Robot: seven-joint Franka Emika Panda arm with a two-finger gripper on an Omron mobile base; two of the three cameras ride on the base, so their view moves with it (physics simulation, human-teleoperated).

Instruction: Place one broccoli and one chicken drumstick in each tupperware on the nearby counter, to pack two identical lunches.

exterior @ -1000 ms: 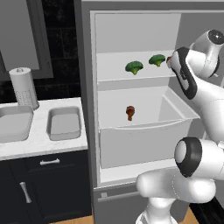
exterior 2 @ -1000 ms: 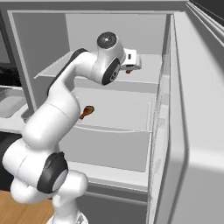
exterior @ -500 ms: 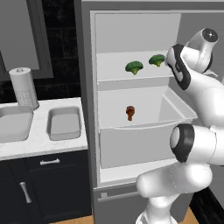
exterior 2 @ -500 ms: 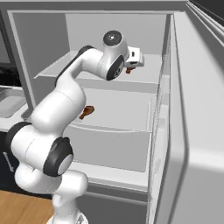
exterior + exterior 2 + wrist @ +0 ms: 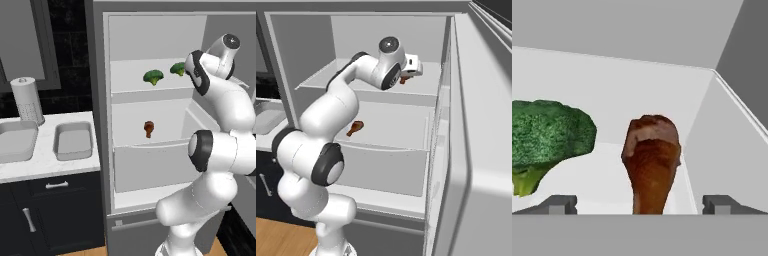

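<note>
On the fridge's upper shelf, my gripper (image 5: 641, 205) is open, with its fingertips (image 5: 559, 204) on either side of a reddish-brown chicken drumstick (image 5: 652, 160). A broccoli (image 5: 547, 137) lies just left of it. From the right base, the gripper (image 5: 417, 70) hangs in front of that drumstick (image 5: 404, 79). Two broccoli (image 5: 153, 76) (image 5: 177, 68) show on the upper shelf, and a second drumstick (image 5: 148, 128) (image 5: 355, 128) lies on the lower shelf. Two light-grey tupperware trays (image 5: 73, 140) (image 5: 15, 142) stand on the white counter (image 5: 45, 162) to the left.
The fridge door (image 5: 481, 150) stands open on the right, close to the arm. The shelf's right wall (image 5: 732, 150) is near the drumstick. A paper towel roll (image 5: 27, 100) stands behind the trays. Dark cabinets (image 5: 50, 210) sit under the counter.
The arm has lifted and reached a little deeper onto the upper shelf, bringing the hand closer to the drumstick. The jaws stay wide apart; the food has not moved.
</note>
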